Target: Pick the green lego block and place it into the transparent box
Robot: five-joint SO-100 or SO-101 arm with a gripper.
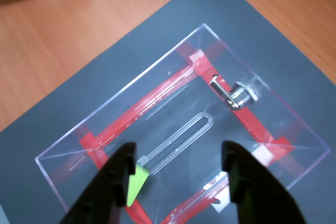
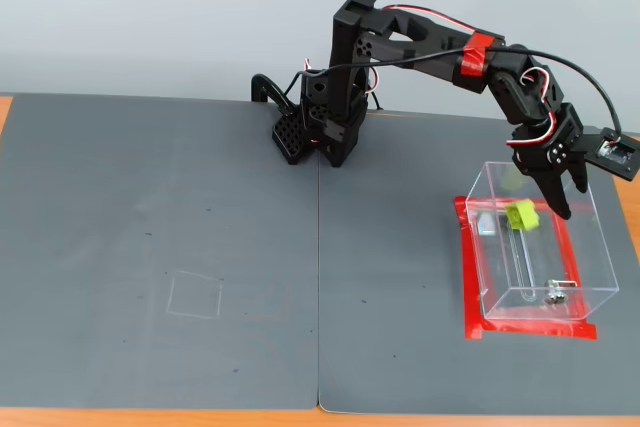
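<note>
Hovering pincer: the black gripper (image 1: pixel 178 169) hung over the open top of the transparent box (image 2: pixel 600 247), its two fingers spread wide apart with clear space between them.
Finger shape: in the wrist view both fingers (image 1: pixel 118 182) were matte black plastic, broad at the base and tapering to blunt tips.
Block: the green lego block (image 2: pixel 521 214) was a small lime-coloured brick of glossy plastic; in the fixed view it sat inside the box's outline, near the end closest to the arm.
Block against pincer: in the wrist view a lime wedge of it (image 1: pixel 135 183) showed right beside the inner face of the left-hand finger; whether it touched that finger I could not tell, and nothing was clamped between the tips.
Box: clear acrylic, rectangular, thin see-through walls with sharp edges, a long rounded slot (image 1: pixel 181 139) cut in one panel.
Fitting: a small shiny metal lock (image 1: pixel 236 94) sat on the panel near one end of the slot.
Tape: strips of red tape (image 2: pixel 465 277) edged the box's footprint.
Surface: a dark grey mat (image 2: pixel 200 247) with a faint fine texture lay on a wooden table (image 1: pixel 79 30).
Arm: black printed links (image 2: pixel 400 37) with a red band and loose wires.
</note>
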